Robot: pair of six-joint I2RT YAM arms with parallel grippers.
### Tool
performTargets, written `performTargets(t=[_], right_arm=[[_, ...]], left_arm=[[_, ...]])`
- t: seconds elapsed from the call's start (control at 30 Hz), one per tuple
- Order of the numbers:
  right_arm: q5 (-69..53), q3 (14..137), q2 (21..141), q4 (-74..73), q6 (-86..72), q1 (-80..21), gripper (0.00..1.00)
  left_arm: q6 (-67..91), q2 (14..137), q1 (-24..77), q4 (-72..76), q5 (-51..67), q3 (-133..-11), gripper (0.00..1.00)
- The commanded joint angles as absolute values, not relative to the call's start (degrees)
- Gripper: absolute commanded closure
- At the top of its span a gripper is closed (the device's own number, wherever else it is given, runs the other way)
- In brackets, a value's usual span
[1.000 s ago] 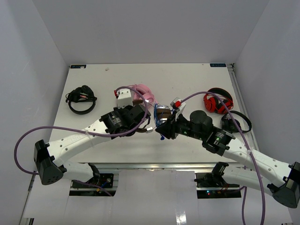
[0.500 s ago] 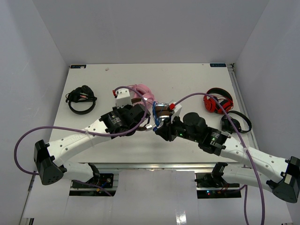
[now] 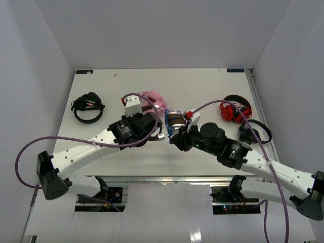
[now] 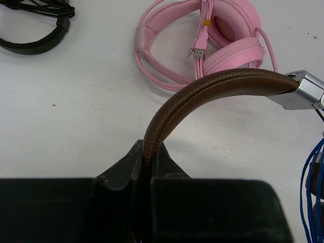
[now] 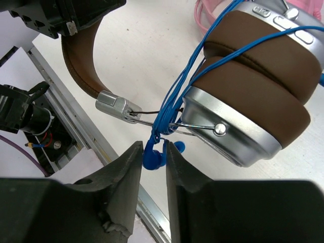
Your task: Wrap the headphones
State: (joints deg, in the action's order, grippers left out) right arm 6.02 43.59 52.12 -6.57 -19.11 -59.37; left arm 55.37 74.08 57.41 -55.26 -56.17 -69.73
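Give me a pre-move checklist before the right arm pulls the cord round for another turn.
1. Left fingers clamped on the headband: ok.
2. Blue end of the cord pinched between the right fingers: ok.
3. Earlier turns lying across the ear pads: ok, several strands cross them.
4. Cord clear of the wire hinge: not ok, the strands bunch right across it.
5. Pink headphones out of the cord's path: cannot tell; they lie close behind.
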Motion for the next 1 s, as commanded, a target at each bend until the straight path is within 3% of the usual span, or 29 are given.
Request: performTargets(t=[0.0,0.4,0.97], right_arm=[[6.93,44.03,48.35,-5.76,-18.36,-59.68,0.66],[11.24,42.16,36.83,-13.51,-18.20,-59.68,0.62],[19.07,39.29,27.51,-18.45,-17.14,-59.68,0.57]], left_arm=[[56.95,72.06,57.22,-52.54,-57.91,-69.58,1.00],[54.72,71.89,57.22,-47.72,-56.56,-64.65,1.00],[43.51,70.57,57.30,-17.78,-46.40,-47.91,1.00]])
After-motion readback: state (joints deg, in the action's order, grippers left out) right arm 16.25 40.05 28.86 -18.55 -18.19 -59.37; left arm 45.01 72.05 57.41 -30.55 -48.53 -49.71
